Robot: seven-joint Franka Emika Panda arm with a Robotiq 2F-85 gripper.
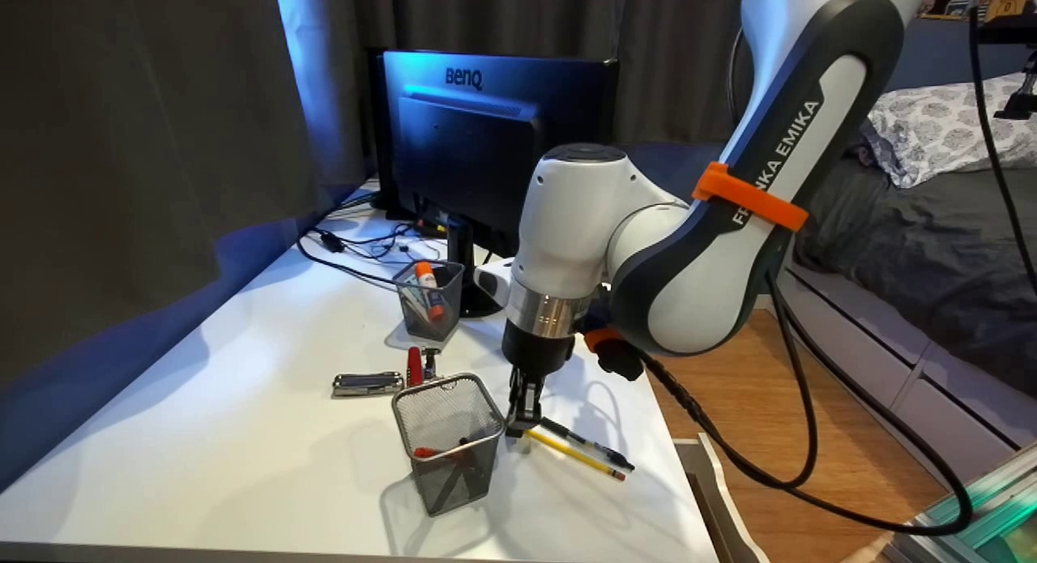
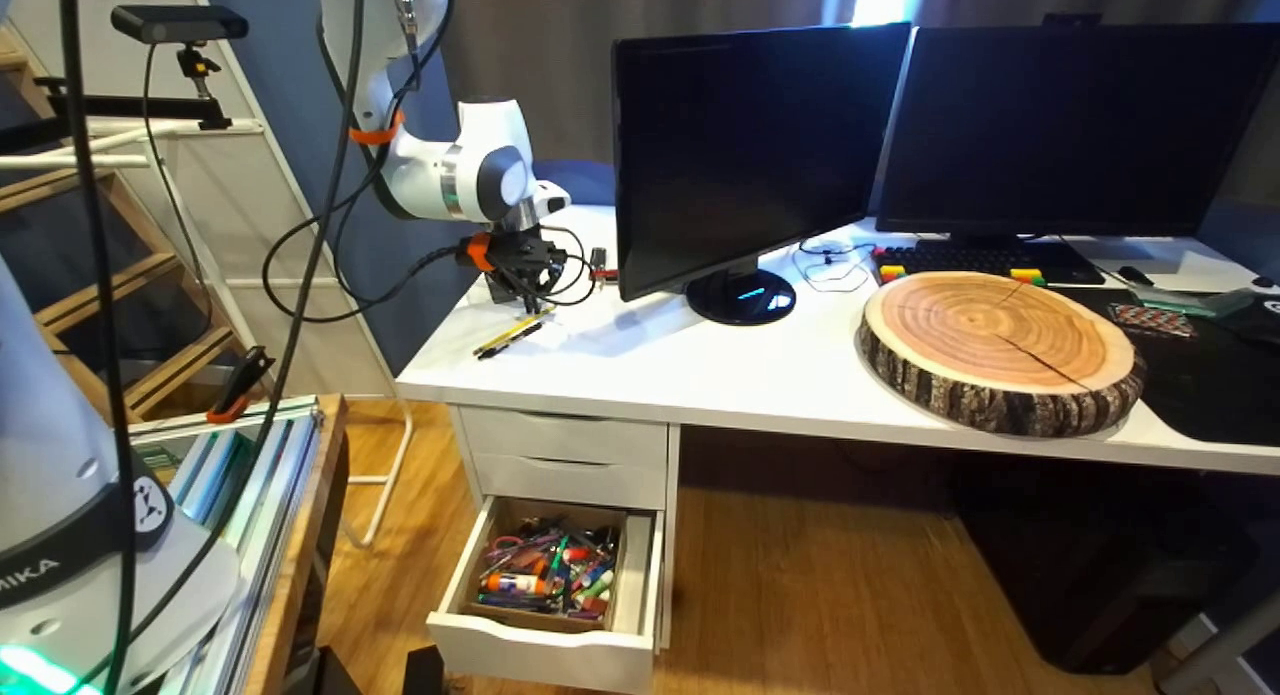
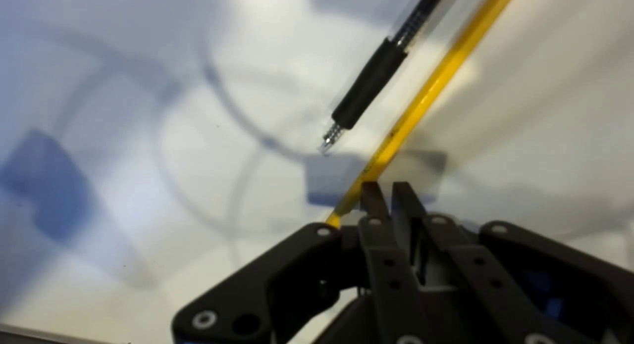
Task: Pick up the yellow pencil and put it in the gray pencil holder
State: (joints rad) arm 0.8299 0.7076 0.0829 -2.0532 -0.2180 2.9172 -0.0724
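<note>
The yellow pencil [image 1: 571, 452] lies on the white desk, and it also shows in an exterior view [image 2: 505, 336]. My gripper [image 1: 519, 428] points down at the pencil's far end, low over the desk. In the wrist view, the fingertips [image 3: 386, 185] stand close together with a narrow gap and nothing between them. The pencil [image 3: 420, 102] passes on the left of the left finger, which covers part of it; I cannot tell whether they touch. Its tip is hidden. The gray mesh pencil holder [image 1: 482, 470] stands right beside the gripper, holding a dark marker with a red end.
A black pen [image 1: 601, 450] lies close alongside the pencil. Another mesh cup [image 1: 421, 326] with an orange glue stick stands farther back. A multi-tool [image 1: 368, 384] and a red tool [image 1: 415, 367] lie behind the holder. A monitor [image 1: 470, 158] stands behind the arm.
</note>
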